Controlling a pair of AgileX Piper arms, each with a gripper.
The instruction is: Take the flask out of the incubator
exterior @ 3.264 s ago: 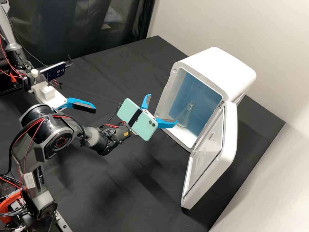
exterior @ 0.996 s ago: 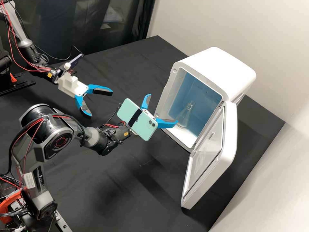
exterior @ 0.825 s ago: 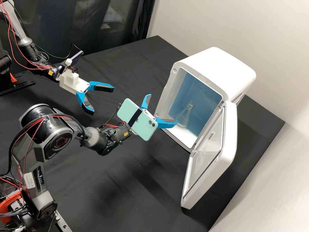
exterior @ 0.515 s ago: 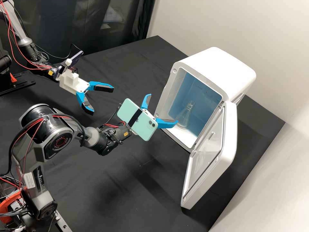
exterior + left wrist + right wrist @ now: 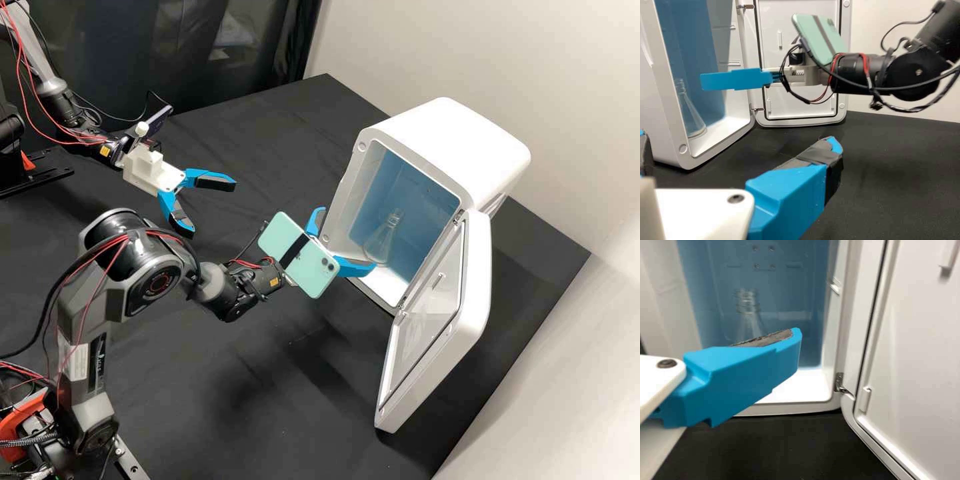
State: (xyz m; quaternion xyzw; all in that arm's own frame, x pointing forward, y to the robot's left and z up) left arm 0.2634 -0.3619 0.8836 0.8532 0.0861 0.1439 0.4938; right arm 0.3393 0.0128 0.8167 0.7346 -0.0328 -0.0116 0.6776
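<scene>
The door (image 5: 437, 313) of the white incubator (image 5: 460, 140) is swung wide open, so that part can be counted as done. The flask (image 5: 385, 235) is seen standing upright on the floor of the blue inside, toward the back. It is not held by anything yet.

The right gripper (image 5: 339, 243) is placed just at the mouth of the incubator, and its two blue fingers are spread wide apart. One finger is set by the near edge of the opening. The other is pointed in low, close to the bottom of the flask. No touch between finger and glass can be seen. In the right wrist view the flask (image 5: 746, 315) is seen deeper in, past the blue finger (image 5: 740, 372).

The left gripper (image 5: 203, 200) is found well back over the black bench (image 5: 267, 387), far from the incubator. Its fingers are spread open too, and nothing is held between them.

So only the first bit looks done. The flask has not yet been reached, pinched, lifted up and carried out through the open door.
</scene>
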